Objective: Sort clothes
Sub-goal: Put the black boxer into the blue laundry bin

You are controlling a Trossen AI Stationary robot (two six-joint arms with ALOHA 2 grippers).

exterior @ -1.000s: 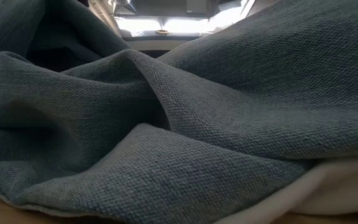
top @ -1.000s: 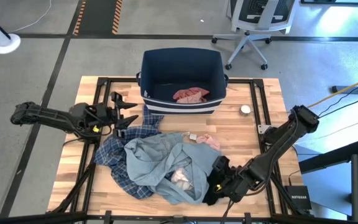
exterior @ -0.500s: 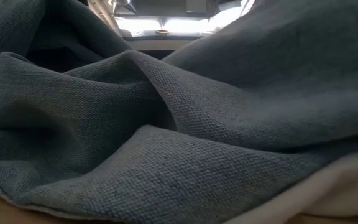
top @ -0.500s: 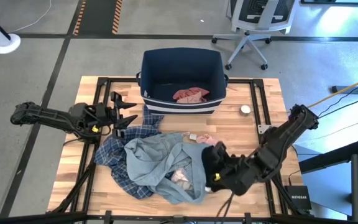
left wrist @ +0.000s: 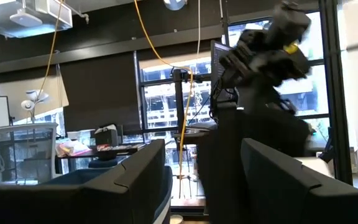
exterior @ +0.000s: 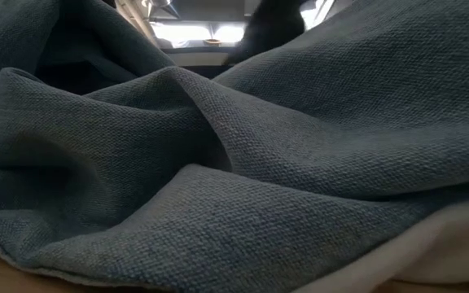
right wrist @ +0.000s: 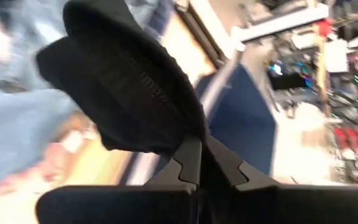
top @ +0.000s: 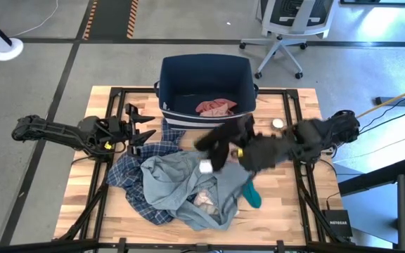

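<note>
Navy fabric bin (top: pixel 204 79) at the wooden table's (top: pixel 287 211) far edge, office chair (top: pixel 292 21) beyond.

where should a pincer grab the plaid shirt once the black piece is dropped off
Grip the plaid shirt at its exposed edge on the left arm's side of the pile, coming from above. The grey-blue garment lies over its middle, so only that fringe lies flat and free on the table. The left pincer hovers nearest; the right pincer is shut on the black piece.
</note>
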